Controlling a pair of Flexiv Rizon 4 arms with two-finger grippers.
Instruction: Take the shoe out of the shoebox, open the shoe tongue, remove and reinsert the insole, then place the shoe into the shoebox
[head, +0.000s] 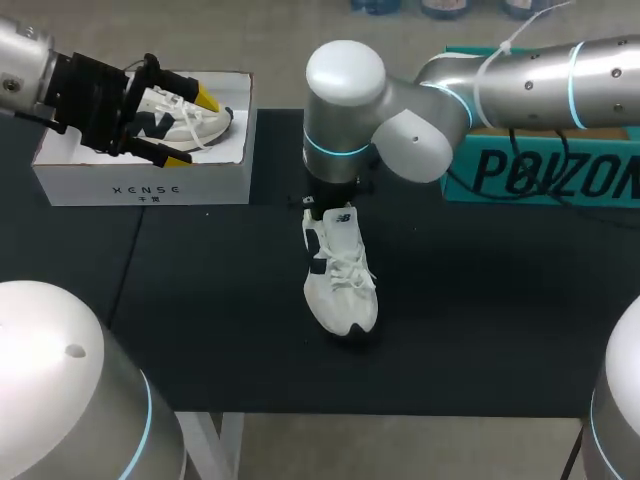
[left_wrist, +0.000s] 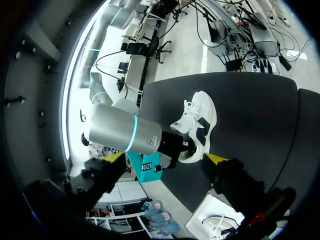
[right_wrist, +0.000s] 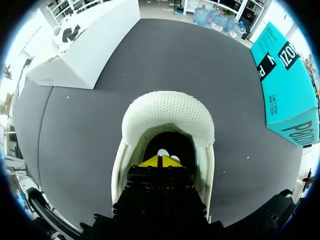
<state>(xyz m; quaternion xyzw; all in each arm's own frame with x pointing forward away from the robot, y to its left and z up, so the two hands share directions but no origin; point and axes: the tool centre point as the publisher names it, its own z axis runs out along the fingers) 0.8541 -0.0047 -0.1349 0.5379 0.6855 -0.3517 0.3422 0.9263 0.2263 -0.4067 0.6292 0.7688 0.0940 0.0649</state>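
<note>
Desk (head: 480, 300) w/ white shoebox (head: 140, 185) at its left; shoe (head: 340, 280) out, lying mid-desk, toe toward the rig. L hand (head: 190, 128) spread above the box; R hand (right_wrist: 160, 161) tips pressed together down in the heel opening, can't tell if pinching insole. My guess: shoe light, upper soft, heel stiffer, so I'd grip at heel collar.

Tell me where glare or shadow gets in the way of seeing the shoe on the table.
Head view: shoe evenly lit, glare only on the right arm. Left wrist view: shoe bright against the dark table. Right wrist view: the shoe's inside is in deep shadow around the right gripper.
</note>
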